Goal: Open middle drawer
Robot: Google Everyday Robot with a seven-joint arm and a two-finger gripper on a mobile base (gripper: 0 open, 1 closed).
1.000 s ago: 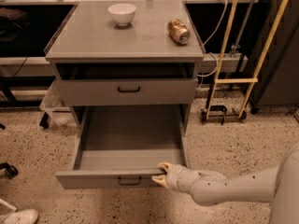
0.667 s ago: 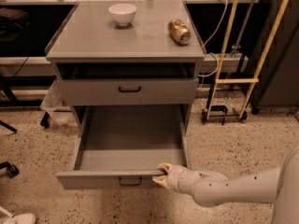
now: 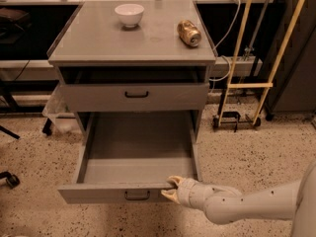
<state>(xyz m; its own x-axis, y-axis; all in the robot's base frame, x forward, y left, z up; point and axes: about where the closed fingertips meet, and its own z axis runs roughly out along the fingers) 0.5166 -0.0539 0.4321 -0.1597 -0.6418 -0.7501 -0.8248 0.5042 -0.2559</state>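
The middle drawer (image 3: pixel 111 193) is pulled far out of the grey cabinet (image 3: pixel 133 58). Its low front panel carries a small black handle (image 3: pixel 137 195), and its deep grey tray holds nothing. My gripper (image 3: pixel 169 188) is at the right end of that front panel, to the right of the handle. Its pale fingers (image 3: pixel 172 181) are apart, one at the panel's top rim and one lower against the front. The taller-fronted drawer (image 3: pixel 137 97) above is out only slightly.
A white bowl (image 3: pixel 129 14) and a can on its side (image 3: pixel 189 32) sit on the cabinet top. A yellow-framed cart (image 3: pixel 247 85) stands to the right, a dark cabinet (image 3: pixel 296 58) beyond it. A caster (image 3: pixel 10 179) is on the floor at left.
The drawer and my gripper have moved slightly outward. A white object at the bottom left corner has gone out of view.
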